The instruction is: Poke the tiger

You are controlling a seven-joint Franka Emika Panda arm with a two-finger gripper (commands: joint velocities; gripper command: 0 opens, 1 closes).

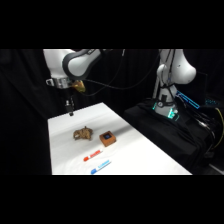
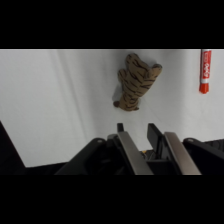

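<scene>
A robotics lab — a white robot arm reaches over a white table ringed by black drapes, with loose cables and a lit black equipment box beside it — nothing homely here.

Tan tiger with dark stripes; red marker.
</scene>
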